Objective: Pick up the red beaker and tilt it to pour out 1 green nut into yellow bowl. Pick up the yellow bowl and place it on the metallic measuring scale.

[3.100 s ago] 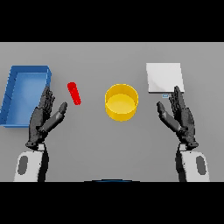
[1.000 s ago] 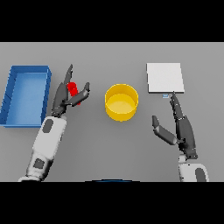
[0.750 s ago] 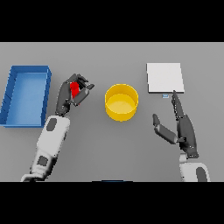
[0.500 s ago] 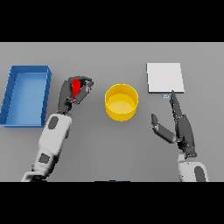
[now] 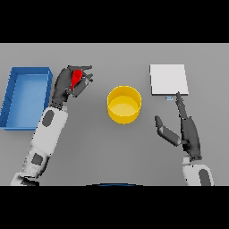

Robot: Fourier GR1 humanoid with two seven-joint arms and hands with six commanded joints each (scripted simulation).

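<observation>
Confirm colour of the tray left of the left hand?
Blue tray, open-topped, clearest in the head view.

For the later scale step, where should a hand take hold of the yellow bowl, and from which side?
Probably its rim or outer wall on the right side, nearest the open right hand. The yellow bowl stands upright, round and open-topped, apart from everything; the left hand is curled round the red beaker.
</observation>
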